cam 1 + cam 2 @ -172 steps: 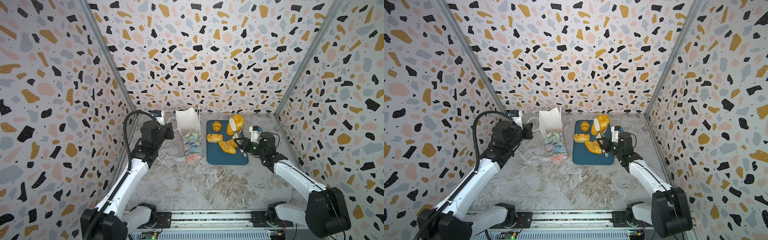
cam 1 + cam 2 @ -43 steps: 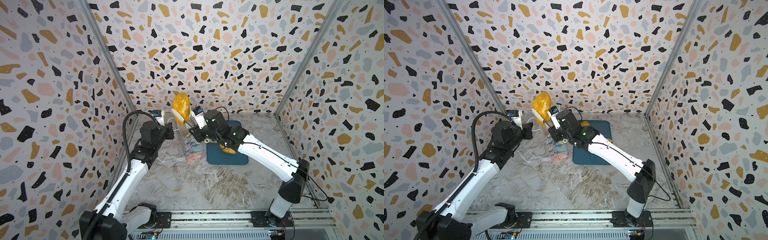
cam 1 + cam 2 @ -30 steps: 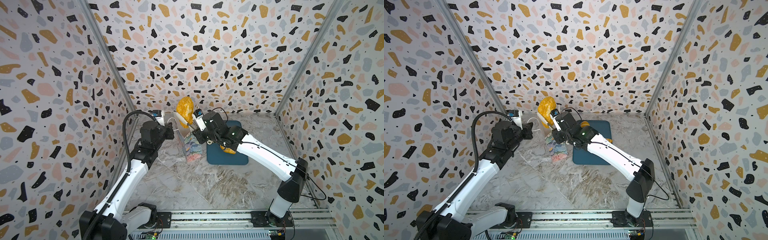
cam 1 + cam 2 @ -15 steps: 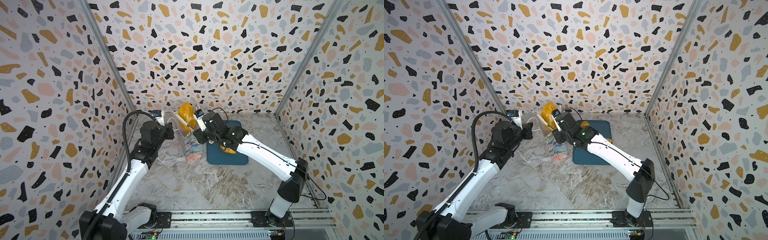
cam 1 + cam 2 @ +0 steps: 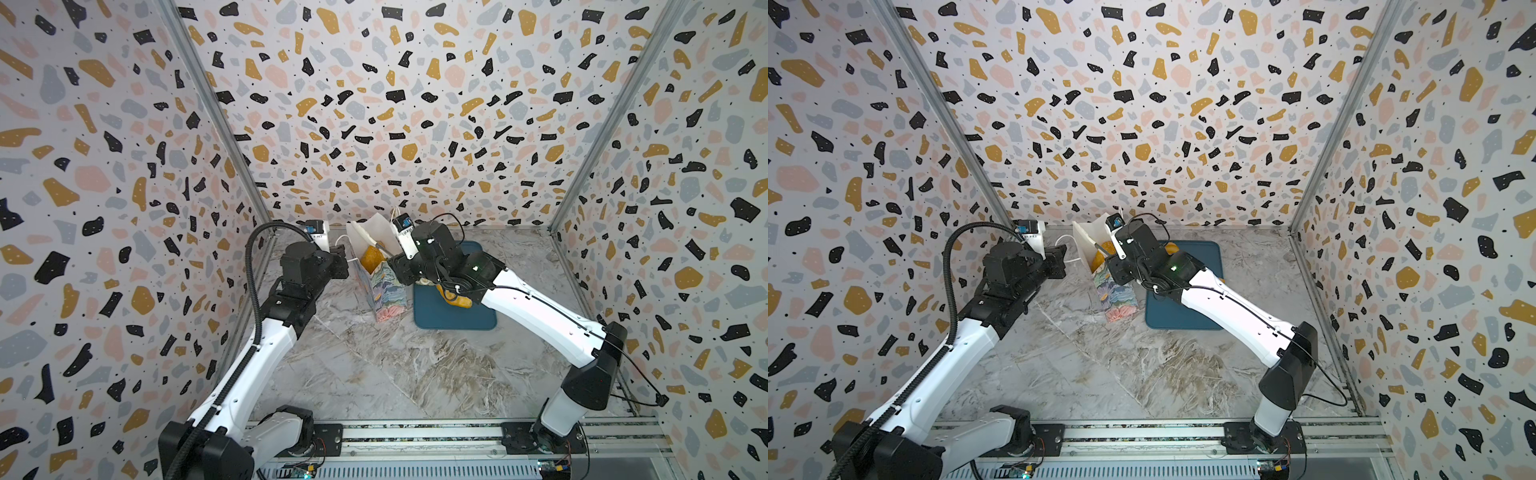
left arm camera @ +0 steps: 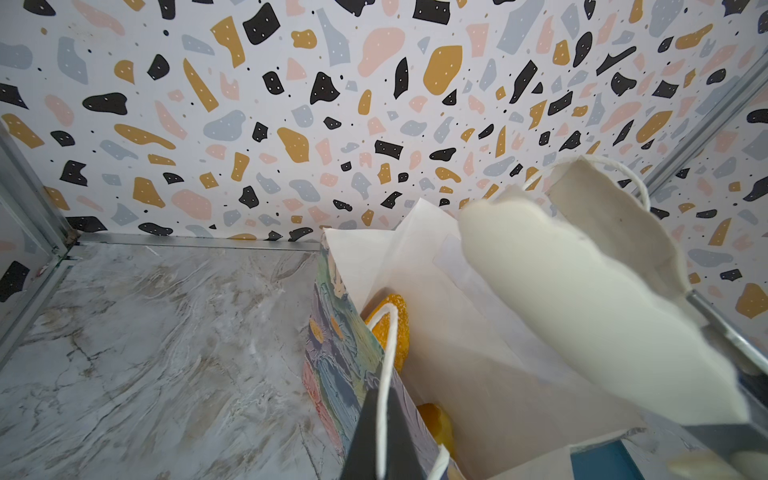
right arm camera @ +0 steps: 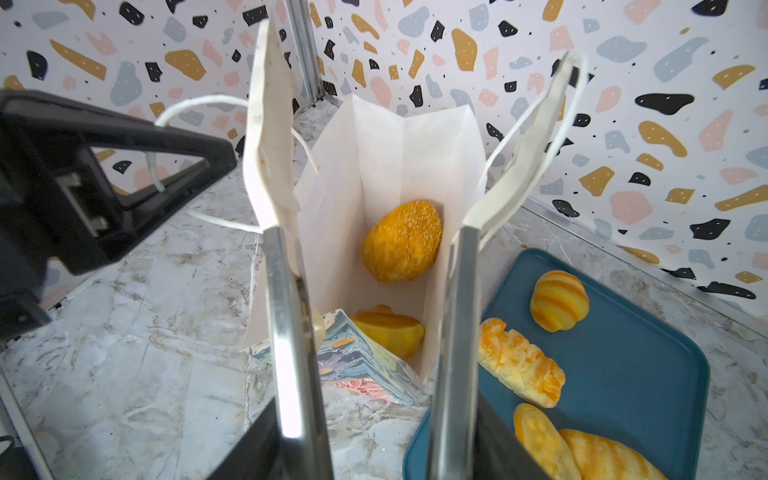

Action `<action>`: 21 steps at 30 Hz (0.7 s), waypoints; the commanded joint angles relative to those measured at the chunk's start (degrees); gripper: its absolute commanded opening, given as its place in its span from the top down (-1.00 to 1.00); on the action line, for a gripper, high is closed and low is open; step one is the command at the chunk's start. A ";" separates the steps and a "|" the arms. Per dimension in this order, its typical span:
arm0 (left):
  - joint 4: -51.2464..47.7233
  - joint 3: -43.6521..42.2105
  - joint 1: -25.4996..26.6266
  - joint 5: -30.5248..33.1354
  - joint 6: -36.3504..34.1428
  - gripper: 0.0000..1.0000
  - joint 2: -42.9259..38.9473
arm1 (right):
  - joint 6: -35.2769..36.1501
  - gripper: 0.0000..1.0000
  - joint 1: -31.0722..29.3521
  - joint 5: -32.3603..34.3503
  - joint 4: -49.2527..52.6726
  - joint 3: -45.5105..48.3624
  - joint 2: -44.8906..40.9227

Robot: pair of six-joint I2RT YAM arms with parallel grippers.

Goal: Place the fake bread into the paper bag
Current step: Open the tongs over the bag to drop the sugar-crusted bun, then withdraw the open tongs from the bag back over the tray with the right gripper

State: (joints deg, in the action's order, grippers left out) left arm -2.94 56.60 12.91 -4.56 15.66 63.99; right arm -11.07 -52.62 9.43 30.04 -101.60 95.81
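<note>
The paper bag (image 5: 384,291) (image 5: 1117,293) stands upright left of the tray, mouth open. Inside it lie the big crumbed loaf (image 7: 401,241) (image 5: 371,257) (image 6: 397,328) and another bread (image 7: 386,330) beneath it. My left gripper (image 5: 343,262) (image 6: 384,436) is shut on the bag's white cord handle (image 6: 388,357) at the left rim. My right gripper (image 7: 419,62) (image 5: 380,245) holds metal tongs open over the bag mouth, their white tips (image 6: 582,299) on either side of the opening.
The dark-blue tray (image 7: 648,374) (image 5: 455,318) lies right of the bag, holding a ridged roll (image 7: 559,301), an oblong loaf (image 7: 519,361) and two more breads (image 7: 544,444) at its near end. My right forearm (image 5: 532,309) crosses above the tray. The back wall is close behind the bag.
My right gripper lowered the crumbed loaf to the bag mouth and opened; the loaf now lies inside the bag. The left gripper has kept its hold on the handle.
</note>
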 commanded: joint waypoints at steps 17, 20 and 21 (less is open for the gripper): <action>1.18 -0.35 0.28 1.90 -0.19 1.00 -0.41 | -0.16 -0.18 0.39 0.11 -8.22 11.92 -15.57; 1.18 -0.26 0.28 1.92 -0.14 1.00 -0.36 | -0.46 -0.18 0.90 0.13 -8.11 14.05 -17.32; 1.18 -0.26 0.28 1.92 -0.18 1.00 -0.29 | -0.50 -0.18 1.13 0.12 -8.11 14.69 -17.88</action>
State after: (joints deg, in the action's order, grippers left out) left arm -2.94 56.60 12.93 -3.46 15.68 63.99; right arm -11.42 -52.12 8.62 24.69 -87.83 80.79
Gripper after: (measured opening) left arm 0.046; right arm 0.590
